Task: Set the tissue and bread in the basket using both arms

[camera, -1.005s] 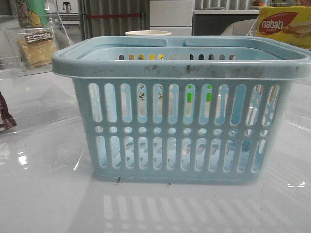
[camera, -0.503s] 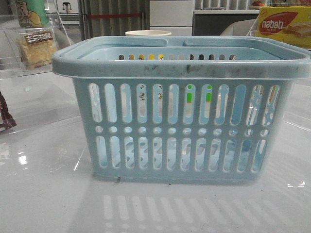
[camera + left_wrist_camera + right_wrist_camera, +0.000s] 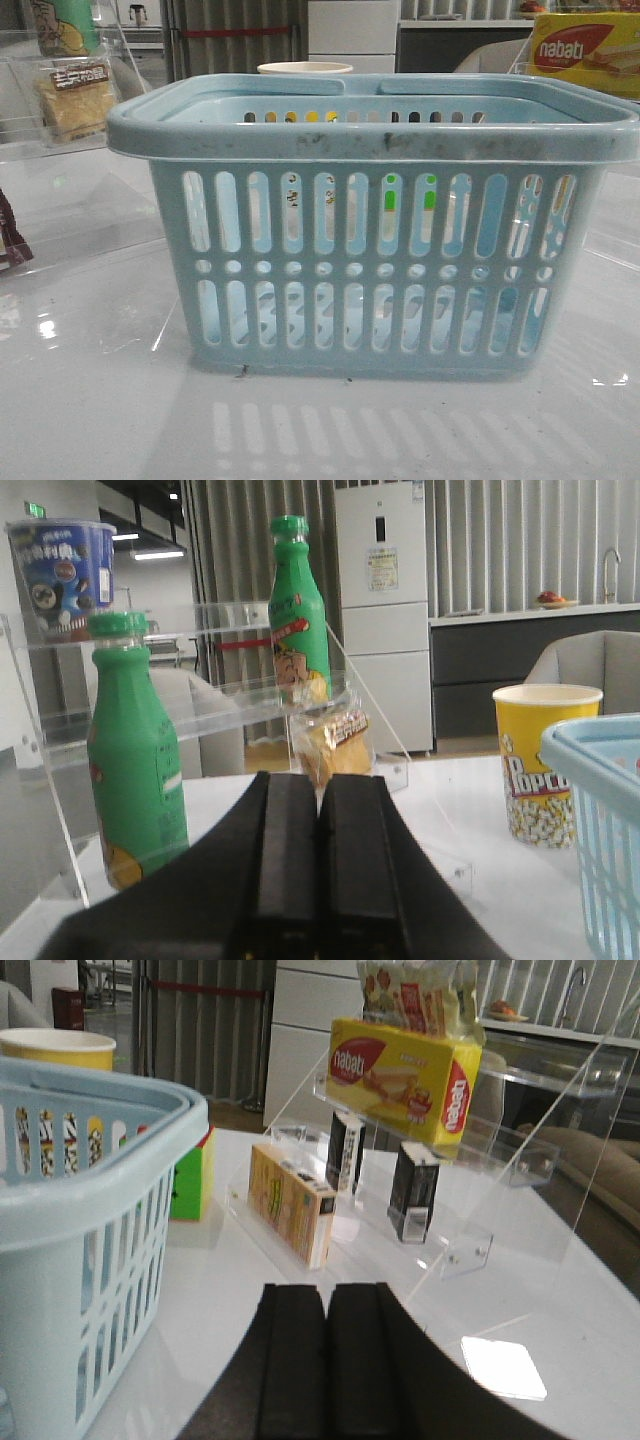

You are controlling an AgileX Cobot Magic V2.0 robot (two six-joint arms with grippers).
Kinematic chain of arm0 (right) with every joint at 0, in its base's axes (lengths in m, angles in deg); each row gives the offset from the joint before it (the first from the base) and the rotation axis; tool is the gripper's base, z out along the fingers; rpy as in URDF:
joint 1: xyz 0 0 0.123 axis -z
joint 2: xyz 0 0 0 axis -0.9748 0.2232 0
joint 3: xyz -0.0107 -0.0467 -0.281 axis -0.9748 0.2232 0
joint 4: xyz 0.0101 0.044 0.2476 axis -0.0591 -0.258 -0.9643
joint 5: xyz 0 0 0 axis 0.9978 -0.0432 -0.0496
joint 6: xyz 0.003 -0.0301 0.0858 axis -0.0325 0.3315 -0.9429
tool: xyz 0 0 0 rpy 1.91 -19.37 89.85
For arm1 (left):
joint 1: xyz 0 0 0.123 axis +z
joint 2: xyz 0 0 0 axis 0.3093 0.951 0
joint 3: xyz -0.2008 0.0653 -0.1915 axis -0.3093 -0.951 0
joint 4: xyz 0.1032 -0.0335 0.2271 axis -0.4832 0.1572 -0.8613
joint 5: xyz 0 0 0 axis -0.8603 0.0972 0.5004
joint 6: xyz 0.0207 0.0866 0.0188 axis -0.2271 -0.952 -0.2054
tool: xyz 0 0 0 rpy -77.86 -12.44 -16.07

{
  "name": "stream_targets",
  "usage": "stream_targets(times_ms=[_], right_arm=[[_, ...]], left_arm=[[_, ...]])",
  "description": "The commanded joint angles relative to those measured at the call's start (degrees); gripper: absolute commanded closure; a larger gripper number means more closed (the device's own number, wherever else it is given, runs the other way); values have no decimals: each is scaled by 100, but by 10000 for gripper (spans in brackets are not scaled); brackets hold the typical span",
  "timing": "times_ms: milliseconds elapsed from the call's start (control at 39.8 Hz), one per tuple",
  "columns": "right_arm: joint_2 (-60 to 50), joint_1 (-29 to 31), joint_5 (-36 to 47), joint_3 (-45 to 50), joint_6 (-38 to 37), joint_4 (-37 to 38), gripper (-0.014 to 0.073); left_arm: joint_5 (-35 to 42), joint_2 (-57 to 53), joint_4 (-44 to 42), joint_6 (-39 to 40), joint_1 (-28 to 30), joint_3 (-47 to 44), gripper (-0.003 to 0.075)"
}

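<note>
The light blue basket [image 3: 375, 225] stands in the middle of the table; it also shows in the left wrist view [image 3: 600, 810] and the right wrist view [image 3: 90, 1210]. The bread [image 3: 75, 100] in its clear packet leans on the left acrylic shelf, just beyond the tips of my left gripper [image 3: 318, 778], where it shows again [image 3: 335, 745]. The left gripper is shut and empty. The tissue [image 3: 413, 1192], a small nearly black pack, stands on the right shelf, with a similar dark pack [image 3: 345, 1150] behind it. My right gripper [image 3: 327, 1288] is shut and empty, short of that shelf.
Two green bottles [image 3: 135, 755] [image 3: 300, 630] stand on the left shelf. A yellow popcorn cup [image 3: 545, 760] stands behind the basket. A yellow nabati box [image 3: 400, 1080], an orange box [image 3: 290, 1203] and a coloured cube [image 3: 190, 1175] are on the right. A dark red-brown packet [image 3: 10, 240] lies at the left edge.
</note>
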Motion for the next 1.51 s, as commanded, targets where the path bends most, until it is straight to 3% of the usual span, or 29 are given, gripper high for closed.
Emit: stream_targets(times_ms=[0,226,452,829,1181,1256,1407,1482], right_arm=[[-13,12,398,-721,20,92,534],[720,12,-602,-2340,20,92,534],[1742,12,-1733,-3504,20,92,534],[3053,12,-3179,-3666,20,92,534],[3468,12,-3433,-3666,20,98,526],[3480,12,-3433,-3666,20,97,449],[3486,12,-3433,-3666,20,110,123],[3486,12,-3444,-3666,20,159,21]], left_arm=[[611,-31,0,41,-7,663,629],[-176,686,0,41,-7,2079,629],[-1468,1789,0,41,-7,3183,629],[-2941,2822,0,41,-7,3340,629],[-3040,3251,550,51,-7,3302,599],[-3077,3302,547,51,-7,3302,500],[-3091,3394,547,51,-7,3302,234],[-3091,3394,547,51,-7,3302,204]])
